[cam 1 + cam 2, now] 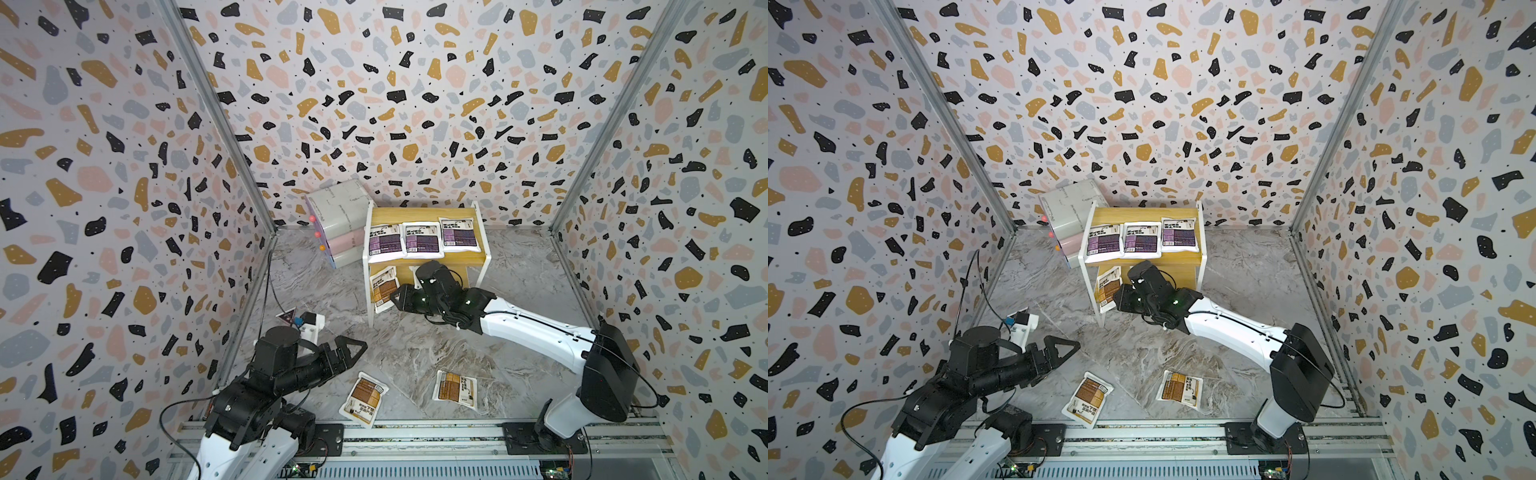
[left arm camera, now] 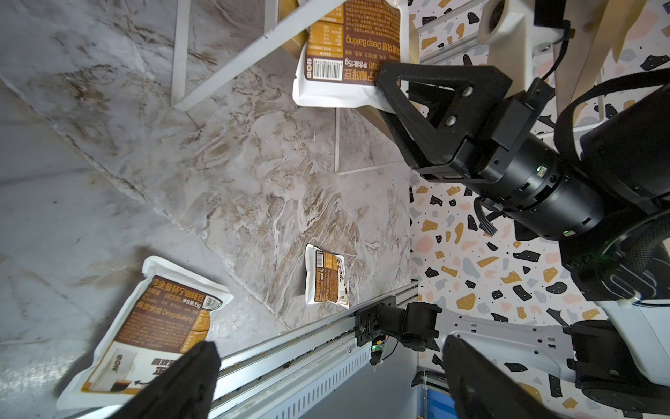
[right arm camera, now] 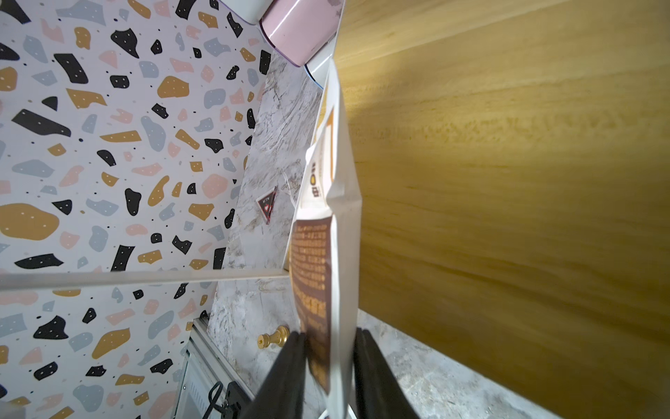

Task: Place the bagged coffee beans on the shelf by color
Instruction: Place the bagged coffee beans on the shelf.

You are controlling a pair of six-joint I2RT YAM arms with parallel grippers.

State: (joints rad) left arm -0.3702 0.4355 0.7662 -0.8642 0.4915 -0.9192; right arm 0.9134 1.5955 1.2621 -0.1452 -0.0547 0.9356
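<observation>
The shelf (image 1: 415, 214) stands at the back of the table. Three purple-labelled coffee bags (image 1: 422, 240) lie side by side on its upper board. A brown-labelled bag (image 1: 382, 289) rests on the lower board and overhangs its front edge. My right gripper (image 1: 395, 297) reaches in from the right. In the right wrist view the gripper (image 3: 330, 335) has its jaws close on either side of that bag's (image 3: 311, 261) edge. Two more brown bags (image 1: 365, 399) (image 1: 455, 388) lie flat near the front rail. My left gripper (image 2: 330, 344) hovers at the front left, wide open and holding nothing.
Stacked white and pink boxes (image 1: 336, 224) lean against the shelf's left side. A black triangular sticker (image 1: 286, 318) sits by the left wall. A metal rail (image 1: 415, 432) runs along the front edge.
</observation>
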